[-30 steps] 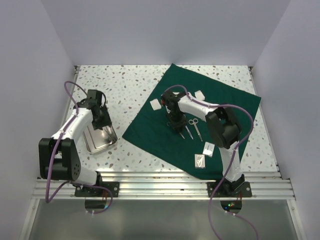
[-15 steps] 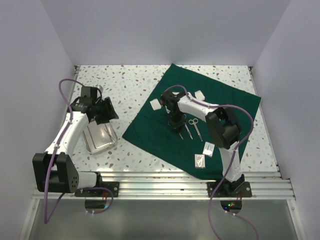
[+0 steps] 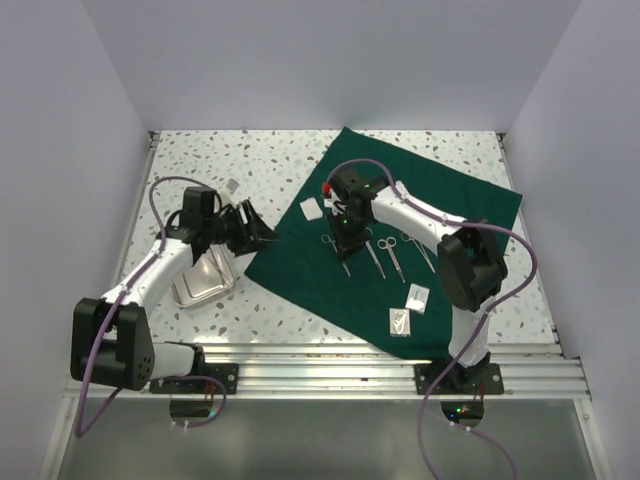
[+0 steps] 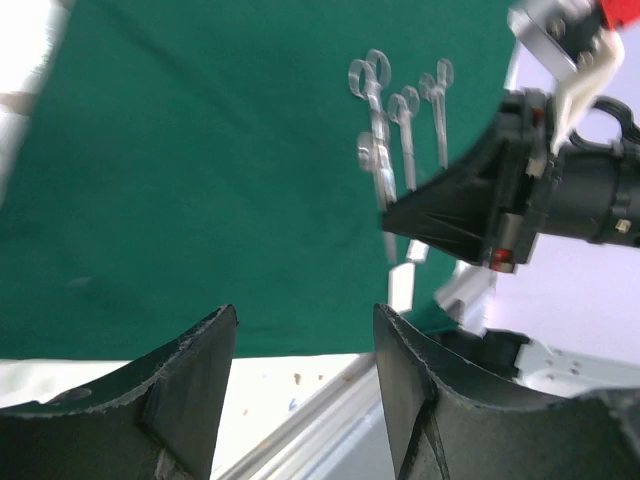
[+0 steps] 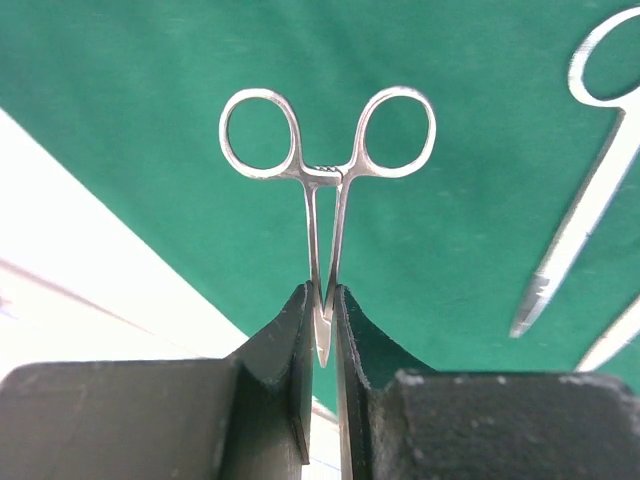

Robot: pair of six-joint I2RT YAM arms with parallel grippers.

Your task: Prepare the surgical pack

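Right arm: the right gripper (image 5: 322, 300) is clamping narrow on the tip of the forceps (image 5: 322, 175), with the ring handles pointing away from the wrist. Over the last second its jaws have been closing, and the forceps are now sitting further toward the left part of the green cloth (image 3: 290, 262) than before. From overhead it is hard to tell whether the forceps are lifting clear of the fabric or only sliding on it. Other instruments (image 3: 393, 255) are lying side by side on the cloth, just to the right of the held pair.

Left arm: the left gripper (image 4: 305, 320) is standing wide with nothing between its fingers (image 4: 190, 375). It has been swinging away from the steel tray (image 3: 205, 282) and is now hovering at the cloth's left edge, facing the right gripper.

Task items: the cloth is lying flat and unfolded on the table (image 3: 270, 170). The tray is resting on the bare table, apart from the cloth, with a thin steel instrument lying inside it. A gauze square (image 3: 311, 208) is lying on the cloth near the right wrist.

Assessment: the pack is far from assembled. The right arm appears to be rearranging the instruments, and the left arm, having left the tray behind, is probably positioning to assist or to take the cloth edge.
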